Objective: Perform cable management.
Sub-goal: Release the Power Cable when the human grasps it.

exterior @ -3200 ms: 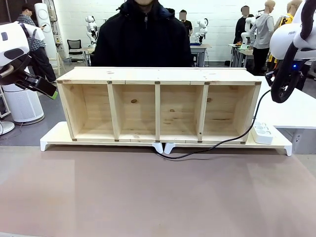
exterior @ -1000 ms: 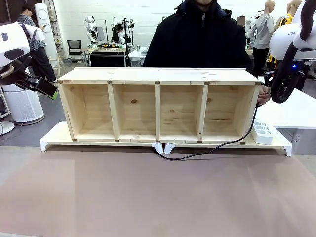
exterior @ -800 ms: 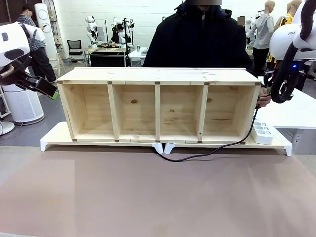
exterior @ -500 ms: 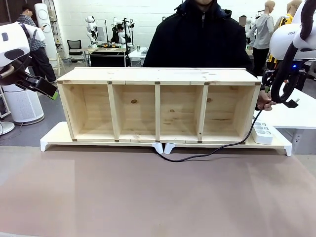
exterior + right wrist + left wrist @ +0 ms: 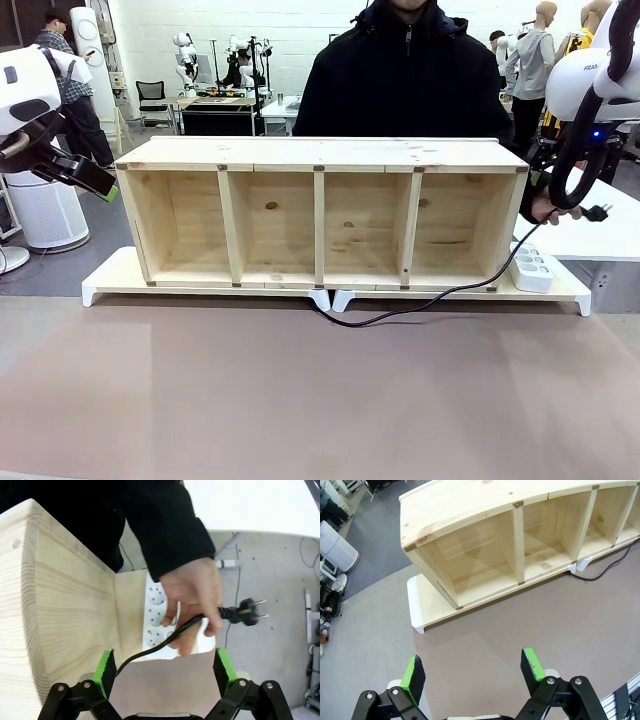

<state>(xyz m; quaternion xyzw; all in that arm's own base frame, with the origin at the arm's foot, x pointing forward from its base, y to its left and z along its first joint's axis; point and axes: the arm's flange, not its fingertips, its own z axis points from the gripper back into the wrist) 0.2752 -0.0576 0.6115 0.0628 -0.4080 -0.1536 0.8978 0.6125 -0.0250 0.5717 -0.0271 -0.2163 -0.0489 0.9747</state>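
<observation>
The thin black cable (image 5: 420, 305) runs from under the middle of the wooden shelf (image 5: 320, 155) along the table to the right, then rises to a person's hand (image 5: 545, 205). The hand holds it just behind the black plug (image 5: 597, 212), beside the shelf's right end. In the right wrist view the hand (image 5: 192, 600) grips the cable (image 5: 160, 647) with the plug (image 5: 246, 611) sticking out sideways. My right gripper (image 5: 165, 666) is open just short of the hand and touches nothing. My left gripper (image 5: 473, 667) is open and empty, high off the shelf's left end (image 5: 105, 188).
The shelf stands on a white base (image 5: 110, 275). A white power strip (image 5: 533, 268) lies on that base at the right end, under the hand. The thick black hose (image 5: 570, 150) of my right arm hangs by the shelf's right corner. The brown table surface (image 5: 320, 400) spreads in front.
The person moved from behind the shelf's middle to its right end, took the cable there and lifted the plug end up and out to the right. My left arm stayed still; my right gripper opened.
</observation>
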